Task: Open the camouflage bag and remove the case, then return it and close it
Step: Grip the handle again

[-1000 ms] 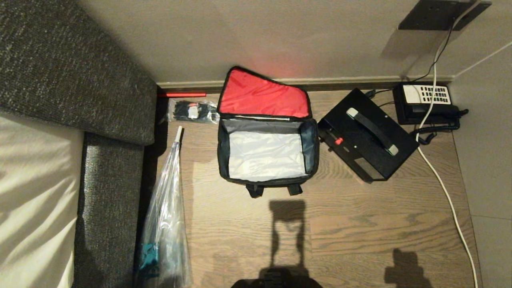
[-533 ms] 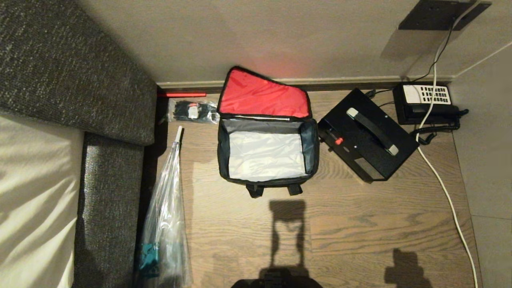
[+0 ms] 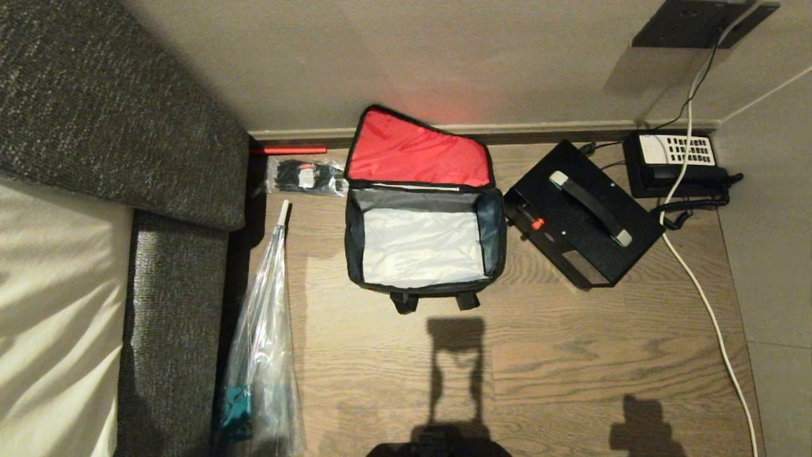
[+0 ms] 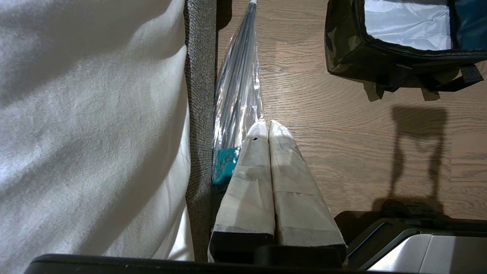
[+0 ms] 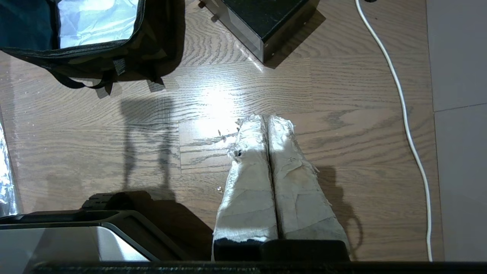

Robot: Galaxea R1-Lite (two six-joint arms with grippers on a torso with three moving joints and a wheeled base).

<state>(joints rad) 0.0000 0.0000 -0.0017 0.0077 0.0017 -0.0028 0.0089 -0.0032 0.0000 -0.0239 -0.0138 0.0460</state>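
Camouflage bag (image 3: 424,244) open, empty, by floor's back edge; case (image 3: 582,214) just beside. Left gripper (image 4: 268,125) and right gripper (image 5: 265,121) pressed closed, holding nothing.

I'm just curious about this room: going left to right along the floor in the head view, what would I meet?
Grey sofa → clear plastic bag → camouflage bag, open and empty → black case → telephone.

Camouflage bag (image 3: 424,244) (red lid lining), black case (image 3: 583,214)
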